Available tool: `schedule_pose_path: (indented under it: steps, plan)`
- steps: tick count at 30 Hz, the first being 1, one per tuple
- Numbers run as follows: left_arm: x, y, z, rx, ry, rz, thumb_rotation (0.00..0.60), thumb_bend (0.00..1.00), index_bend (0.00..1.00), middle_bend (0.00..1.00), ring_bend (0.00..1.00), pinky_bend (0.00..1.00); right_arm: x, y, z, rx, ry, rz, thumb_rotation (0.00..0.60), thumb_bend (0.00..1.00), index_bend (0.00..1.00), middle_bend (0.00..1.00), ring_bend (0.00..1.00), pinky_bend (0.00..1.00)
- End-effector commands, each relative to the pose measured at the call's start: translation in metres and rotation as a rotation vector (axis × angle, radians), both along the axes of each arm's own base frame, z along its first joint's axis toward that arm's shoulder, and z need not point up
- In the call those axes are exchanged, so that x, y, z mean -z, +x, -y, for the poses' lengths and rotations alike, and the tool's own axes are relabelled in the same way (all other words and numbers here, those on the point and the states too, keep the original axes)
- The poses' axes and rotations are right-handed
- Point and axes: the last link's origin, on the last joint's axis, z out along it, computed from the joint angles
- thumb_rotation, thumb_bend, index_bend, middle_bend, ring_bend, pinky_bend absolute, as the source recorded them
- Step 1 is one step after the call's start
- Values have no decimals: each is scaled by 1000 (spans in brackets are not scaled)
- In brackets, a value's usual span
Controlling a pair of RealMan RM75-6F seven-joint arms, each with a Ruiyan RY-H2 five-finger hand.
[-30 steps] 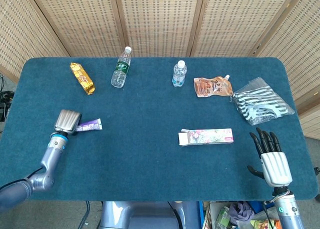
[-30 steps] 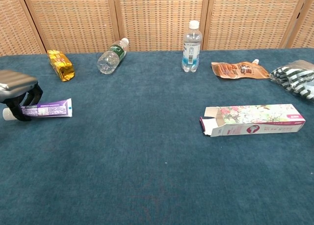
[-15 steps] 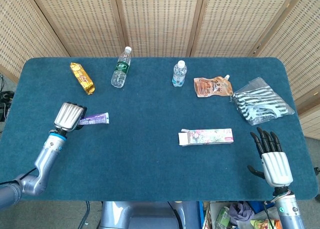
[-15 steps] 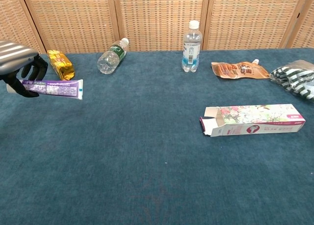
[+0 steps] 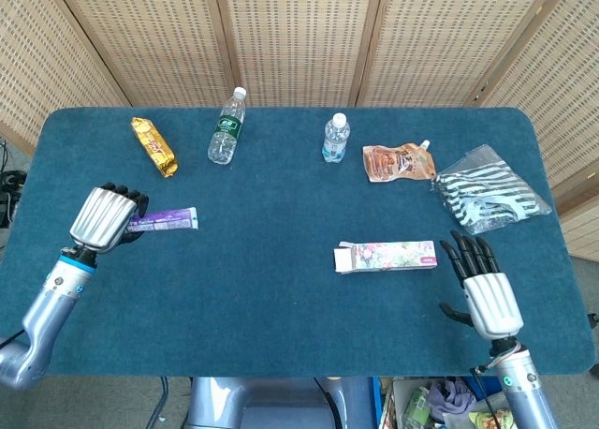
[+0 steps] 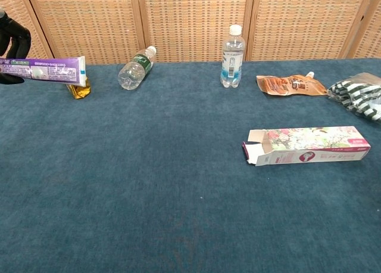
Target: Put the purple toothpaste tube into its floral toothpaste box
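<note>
Left hand (image 5: 103,218) around toothpaste tube (image 5: 164,222)

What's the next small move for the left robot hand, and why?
Probably carry the purple toothpaste tube rightward toward the open left end of the floral toothpaste box. The left robot hand holds the tube lifted off the table, roughly level, far left of the box. The right robot hand sits open beside the box's far end, not touching it.
</note>
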Motion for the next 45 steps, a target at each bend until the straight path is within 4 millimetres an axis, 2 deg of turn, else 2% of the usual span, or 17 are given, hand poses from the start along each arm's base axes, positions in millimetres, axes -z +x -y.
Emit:
schedule_pose_path:
  steps: [1,2,7,17,30,45]
  plan:
    - [-4,2,3,9,1,3,600,270,802,684,563,562,2,20,19,-28,44,-6,600,5,74,0,0,0]
    - [-5,3,5,17,0,2,600,270,802,684,563,562,4,29,29,-30,74,-9,600,5,75,0,0,0]
    - [-6,6,7,28,-6,9,600,269,801,684,563,562,14,48,55,-9,171,-30,600,5,88,0,0,0]
    - [-3,8,9,49,-17,5,600,270,802,684,563,562,48,58,91,75,306,-87,600,5,113,0,0,0]
    - [3,6,8,47,-30,-7,600,269,802,684,563,562,74,56,109,133,356,-123,600,5,132,0,0,0]
    - [12,5,10,45,-49,-24,600,269,802,684,563,562,96,41,121,204,378,-119,600,5,167,0,0,0]
